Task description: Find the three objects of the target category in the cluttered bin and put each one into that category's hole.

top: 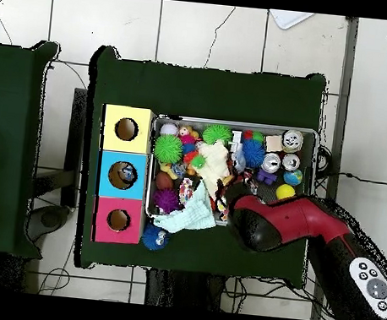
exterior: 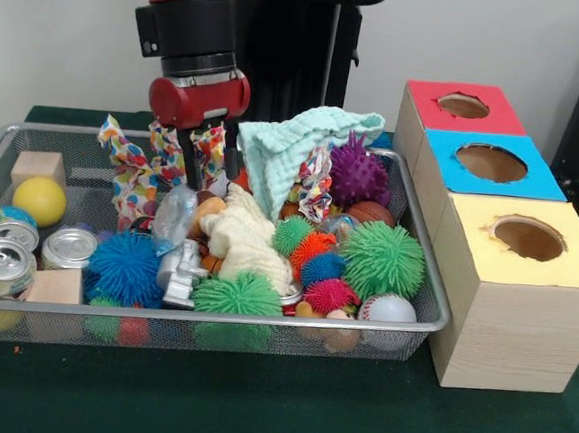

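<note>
The wire mesh bin [exterior: 261, 322] is full of toys. My gripper [exterior: 208, 175] hangs low over the bin's back middle, its two black fingers [exterior: 190, 169] spread apart, with a confetti-patterned cloth [exterior: 132, 179] around and behind them. A crumpled see-through bottle [exterior: 174, 215] lies just below and left of the tips. I cannot make out other bottles. The red-topped hole [exterior: 463, 106] is at the far end of the box row on the right. In the overhead view my arm [top: 267, 221] covers the gripper, and the red hole [top: 118, 220] lies left of the bin [top: 234, 125].
The blue-topped hole [exterior: 490, 162] and the yellow-topped hole [exterior: 529, 237] sit nearer. The bin holds silver cans [exterior: 0, 259], a yellow ball [exterior: 39, 200], wooden blocks [exterior: 39, 167], spiky balls [exterior: 381, 259], a teal cloth [exterior: 295, 142] and a cream plush [exterior: 243, 238].
</note>
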`<state>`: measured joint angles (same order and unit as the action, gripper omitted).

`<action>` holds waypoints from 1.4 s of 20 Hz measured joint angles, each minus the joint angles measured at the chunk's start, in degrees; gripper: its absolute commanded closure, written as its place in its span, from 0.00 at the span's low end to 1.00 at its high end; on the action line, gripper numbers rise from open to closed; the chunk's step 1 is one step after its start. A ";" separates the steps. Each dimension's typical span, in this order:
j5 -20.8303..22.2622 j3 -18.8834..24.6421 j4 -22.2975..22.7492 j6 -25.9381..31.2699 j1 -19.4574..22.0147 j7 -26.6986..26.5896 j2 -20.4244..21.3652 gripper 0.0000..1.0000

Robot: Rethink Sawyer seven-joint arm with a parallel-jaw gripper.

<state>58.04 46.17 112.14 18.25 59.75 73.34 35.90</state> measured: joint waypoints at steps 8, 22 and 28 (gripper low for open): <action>0.01 -0.22 0.00 -3.22 -0.54 0.00 0.05 0.00; 1.16 -5.30 -1.16 -3.23 -7.13 0.00 0.80 0.00; 2.79 -11.67 -1.78 -2.70 -15.23 0.01 4.35 0.00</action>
<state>60.82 34.50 110.35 15.55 44.52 73.35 40.25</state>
